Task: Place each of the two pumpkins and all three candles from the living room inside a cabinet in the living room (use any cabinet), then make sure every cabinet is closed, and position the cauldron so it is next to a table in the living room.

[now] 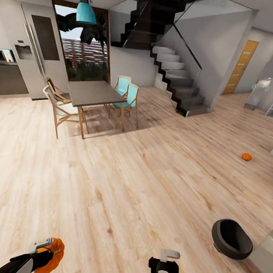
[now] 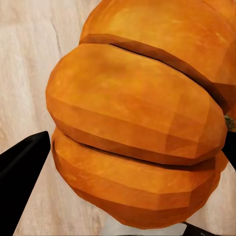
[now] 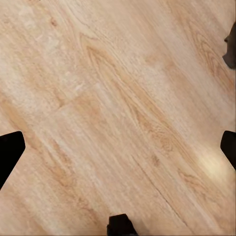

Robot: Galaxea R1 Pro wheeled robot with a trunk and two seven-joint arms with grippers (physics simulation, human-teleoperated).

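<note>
One pumpkin (image 1: 52,256) is clamped in the left gripper (image 1: 46,247), carried low at the near left over the plank floor (image 1: 118,193); the right gripper (image 1: 168,257) is spread wide with nothing between its fingers, held low at the near right. The black cauldron (image 1: 231,239) lies tilted on the floor just right of it, and the second pumpkin (image 1: 246,157) sits farther off. Judged from this, nothing is stowed yet, so most of the task remains.

Plank floor (image 1: 118,185) — dining table (image 1: 92,93), perhaps grey.

Pumpkin (image 1: 246,157) (orange) on floor well beyond cauldron (image 1: 231,238).
</note>
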